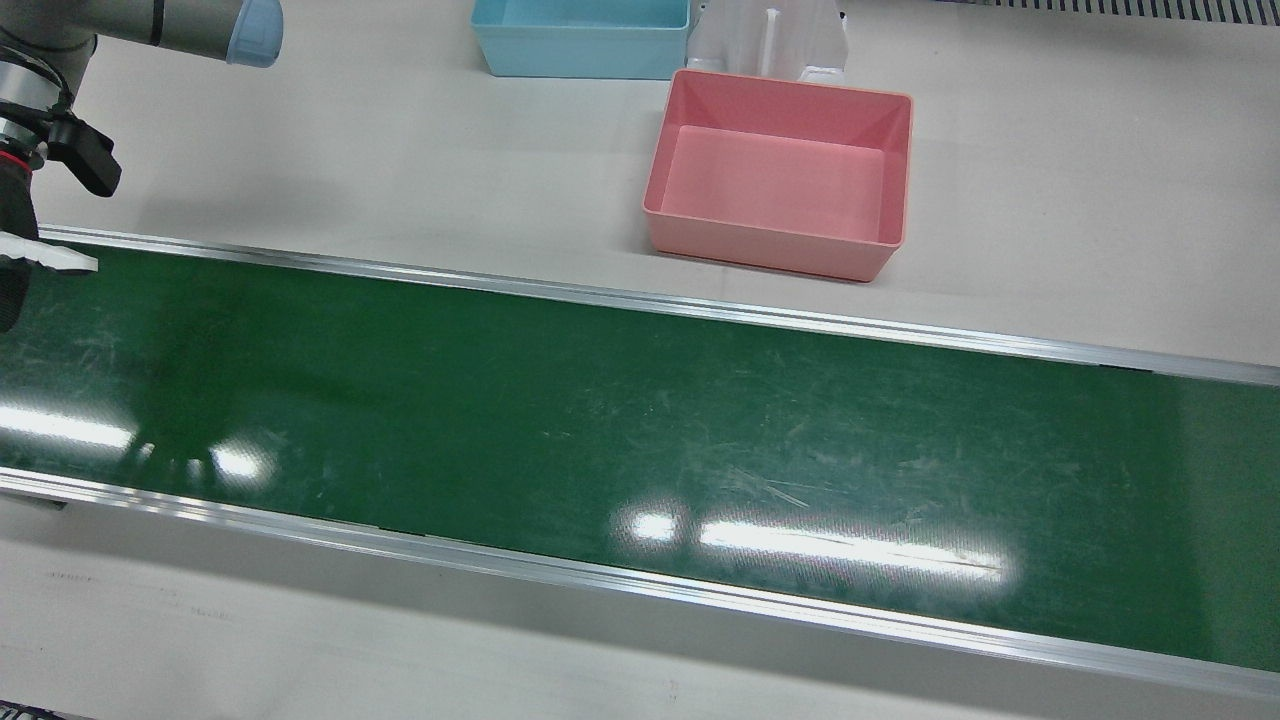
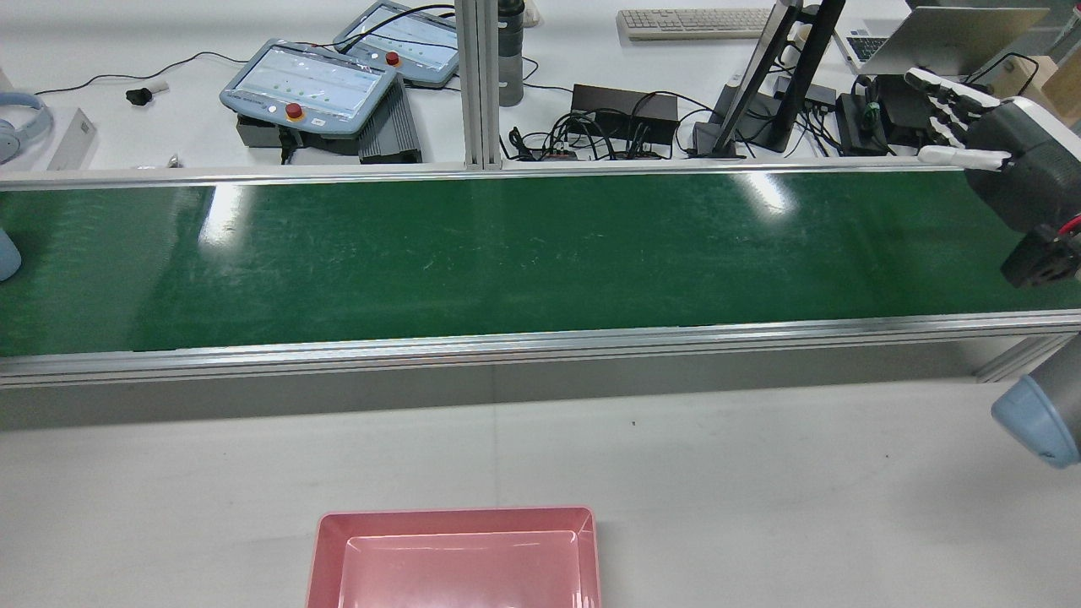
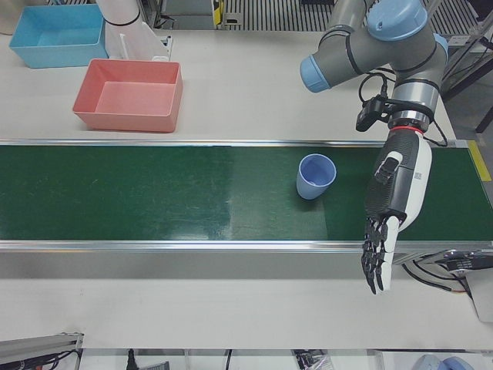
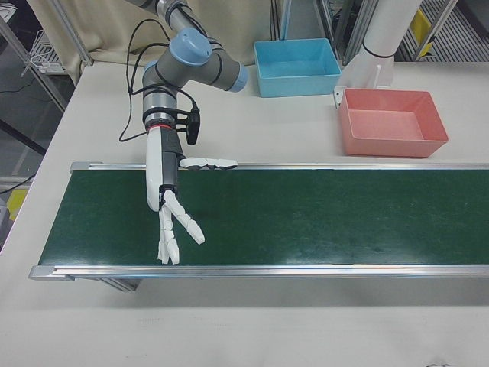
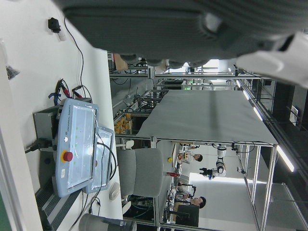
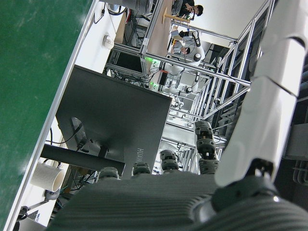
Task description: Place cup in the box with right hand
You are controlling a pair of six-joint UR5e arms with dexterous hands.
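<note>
A light blue cup (image 3: 316, 176) stands upright on the green conveyor belt (image 3: 154, 193), near the robot's left end; in the rear view only a sliver of the cup (image 2: 6, 254) shows at the left edge. My left hand (image 3: 393, 204) hangs open just beside it, fingers stretched past the belt's front rail, not touching it. My right hand (image 4: 164, 191) is open over the opposite end of the belt, fingers spread, holding nothing; the right hand (image 2: 1009, 160) is far from the cup. The pink box (image 1: 770, 245) sits empty on the table behind the belt.
A blue bin (image 1: 580, 55) and a white arm pedestal (image 1: 770, 40) stand behind the pink box. Aluminium rails (image 1: 640, 300) edge the belt. Beyond the belt lie teach pendants (image 2: 308, 84), cables and monitor stands (image 2: 760, 93).
</note>
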